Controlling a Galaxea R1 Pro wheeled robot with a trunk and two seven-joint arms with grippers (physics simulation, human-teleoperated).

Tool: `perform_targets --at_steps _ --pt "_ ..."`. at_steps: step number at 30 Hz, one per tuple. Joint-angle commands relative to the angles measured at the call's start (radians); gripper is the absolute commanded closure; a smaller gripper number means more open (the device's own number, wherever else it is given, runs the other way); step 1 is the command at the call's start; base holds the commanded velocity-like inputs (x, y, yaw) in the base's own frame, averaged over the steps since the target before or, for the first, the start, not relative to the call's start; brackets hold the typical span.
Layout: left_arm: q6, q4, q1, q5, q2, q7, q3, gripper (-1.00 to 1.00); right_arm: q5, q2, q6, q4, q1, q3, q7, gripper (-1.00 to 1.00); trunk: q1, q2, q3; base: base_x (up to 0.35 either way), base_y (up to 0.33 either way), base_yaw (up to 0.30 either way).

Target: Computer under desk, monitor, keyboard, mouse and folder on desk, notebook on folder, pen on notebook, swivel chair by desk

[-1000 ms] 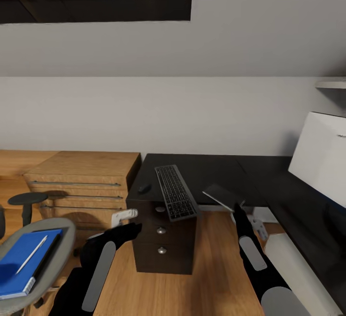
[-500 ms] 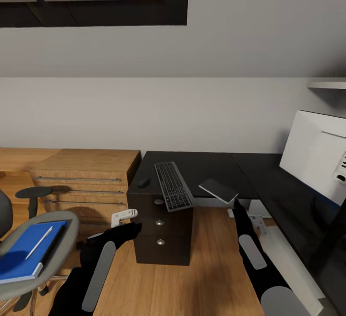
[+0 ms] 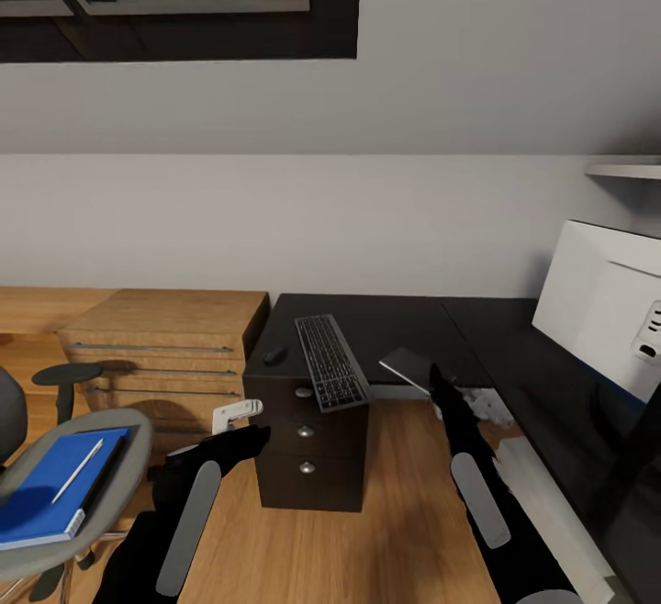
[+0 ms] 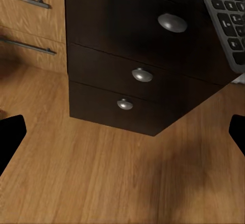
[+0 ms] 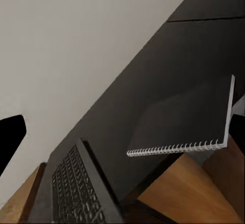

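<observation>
Black desktop (image 3: 395, 319): flat black keyboard (image 3: 330, 362) overhangs its front edge; thin grey notebook (image 3: 410, 367) on the desk by my open, empty right gripper (image 3: 435, 376) (folder unmoved); left gripper (image 4: 122, 132) open, empty.

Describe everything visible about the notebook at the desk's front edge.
The notebook is a thin, dark grey rectangle with a plain cover and a white spiral wire binding along one edge. It is closed. It lies on the black desk, to the right of the keyboard and apart from it, with part of it sticking out past the desk's front edge over the wood floor. In the head view the right end effector is right at its overhanging corner; it is not gripping the notebook.
</observation>
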Motion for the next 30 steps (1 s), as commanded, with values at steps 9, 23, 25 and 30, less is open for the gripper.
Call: perform_targets --at_steps 9,23,25,30 --pt "0.002 0.001 -0.001 0.010 0.000 0.012 -0.001 -1.00 0.063 -0.003 0.227 -0.069 0.011 0.040 -0.115 -1.00 -0.035 0.063 0.027 0.000 0.000 0.000" --pt "0.002 0.003 -0.001 0.010 -0.001 0.012 -0.001 -1.00 0.280 -0.003 0.486 -0.199 0.012 0.043 -0.396 -1.00 -0.088 0.161 0.071 0.000 0.000 0.000" --pt "0.002 0.003 -0.001 0.010 -0.001 0.013 -0.001 -1.00 0.291 -0.002 0.460 -0.205 0.012 0.044 -0.403 -1.00 -0.096 0.175 0.077 0.000 0.000 0.000" --pt "0.002 0.003 -0.001 0.009 -0.002 0.012 -0.001 -1.00 0.331 -0.006 0.403 -0.222 0.016 0.079 -0.412 -1.00 -0.115 0.210 0.093 0.000 0.000 0.000"
